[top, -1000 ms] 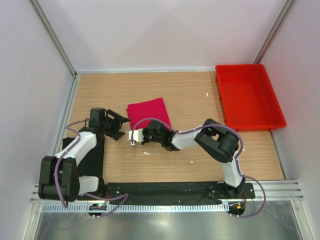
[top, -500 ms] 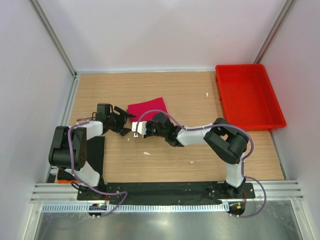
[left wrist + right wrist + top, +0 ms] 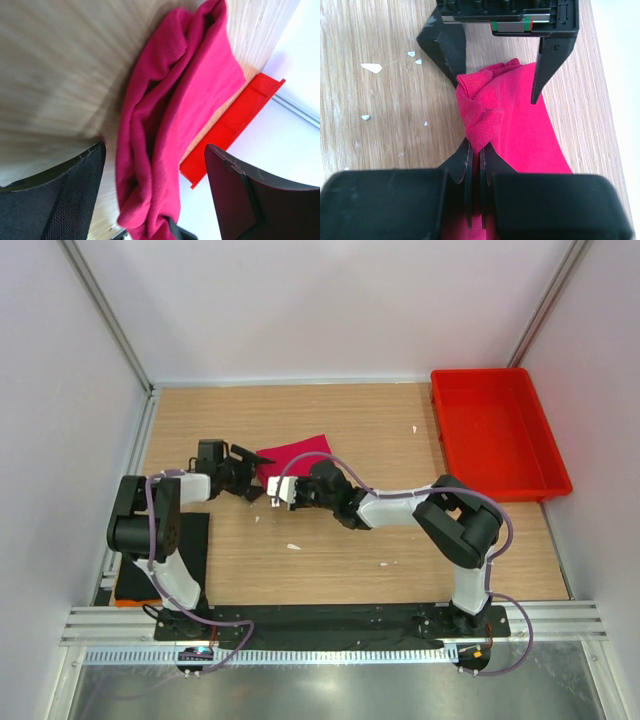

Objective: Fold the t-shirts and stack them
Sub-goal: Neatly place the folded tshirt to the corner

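The crimson-pink t-shirt (image 3: 298,453) lies folded on the wooden table, left of centre. My right gripper (image 3: 476,150) is shut on the shirt's bunched near-left corner (image 3: 482,120), seen from above at the right gripper (image 3: 281,491). My left gripper (image 3: 250,474) faces it, open, with its two fingers either side of that same bunched corner. In the left wrist view the pink cloth (image 3: 170,125) hangs between the wide-apart fingers (image 3: 55,200) without being squeezed. A flat black cloth, the black t-shirt (image 3: 194,536), lies beside the left arm's base.
A red plastic tray (image 3: 497,475) stands at the back right, and its edge (image 3: 230,125) shows in the left wrist view. Small white scraps (image 3: 293,546) dot the table. An orange object (image 3: 130,590) sits near the left base. White walls enclose the table.
The left arm swung right until its open fingers straddled the shirt's corner. The right gripper, still shut on that corner, moved a little farther from the bases and up.
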Robot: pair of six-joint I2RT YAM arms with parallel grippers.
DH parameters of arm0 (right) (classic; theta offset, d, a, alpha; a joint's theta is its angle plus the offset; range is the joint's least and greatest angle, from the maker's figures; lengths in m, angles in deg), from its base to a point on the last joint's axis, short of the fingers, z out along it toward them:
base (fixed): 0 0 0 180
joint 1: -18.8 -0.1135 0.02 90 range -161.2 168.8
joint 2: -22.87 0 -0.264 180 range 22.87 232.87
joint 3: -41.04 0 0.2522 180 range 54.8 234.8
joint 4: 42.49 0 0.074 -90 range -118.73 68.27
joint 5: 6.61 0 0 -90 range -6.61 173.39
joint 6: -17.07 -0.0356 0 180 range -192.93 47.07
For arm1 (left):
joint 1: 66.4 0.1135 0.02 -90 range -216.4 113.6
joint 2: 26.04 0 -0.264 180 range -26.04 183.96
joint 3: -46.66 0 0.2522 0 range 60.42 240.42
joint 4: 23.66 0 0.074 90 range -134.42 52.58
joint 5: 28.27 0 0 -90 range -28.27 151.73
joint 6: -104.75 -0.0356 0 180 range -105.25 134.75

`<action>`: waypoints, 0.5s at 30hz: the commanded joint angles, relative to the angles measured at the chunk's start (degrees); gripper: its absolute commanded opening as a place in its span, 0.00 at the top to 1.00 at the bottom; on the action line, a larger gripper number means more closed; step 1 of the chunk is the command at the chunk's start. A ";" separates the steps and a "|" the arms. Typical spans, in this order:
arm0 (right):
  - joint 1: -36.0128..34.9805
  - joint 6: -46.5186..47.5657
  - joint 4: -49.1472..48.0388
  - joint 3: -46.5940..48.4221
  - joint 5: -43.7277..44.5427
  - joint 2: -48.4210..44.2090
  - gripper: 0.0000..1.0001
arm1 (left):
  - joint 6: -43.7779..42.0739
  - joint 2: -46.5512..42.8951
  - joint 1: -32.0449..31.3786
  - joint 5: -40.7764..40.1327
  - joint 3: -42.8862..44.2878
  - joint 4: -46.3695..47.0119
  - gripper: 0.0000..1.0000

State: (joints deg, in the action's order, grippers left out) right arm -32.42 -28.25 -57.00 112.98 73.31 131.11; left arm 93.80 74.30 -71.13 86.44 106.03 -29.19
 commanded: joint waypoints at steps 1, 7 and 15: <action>0.51 -1.44 -2.93 1.42 -1.43 -3.92 0.99 | -0.64 2.49 0.25 -0.80 2.03 -0.14 0.19; 1.12 -2.06 -3.28 1.51 -1.51 -4.45 0.99 | -2.84 5.31 0.25 -1.07 5.55 -4.54 0.22; 2.18 -3.55 -5.03 1.77 -1.16 -5.06 0.99 | -3.46 7.86 0.34 -1.42 6.69 -5.06 0.25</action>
State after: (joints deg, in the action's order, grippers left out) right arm -30.83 -30.08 -56.98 112.98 72.76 130.24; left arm 93.03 79.63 -71.13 87.44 112.32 -30.62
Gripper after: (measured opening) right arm 0.076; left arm 0.750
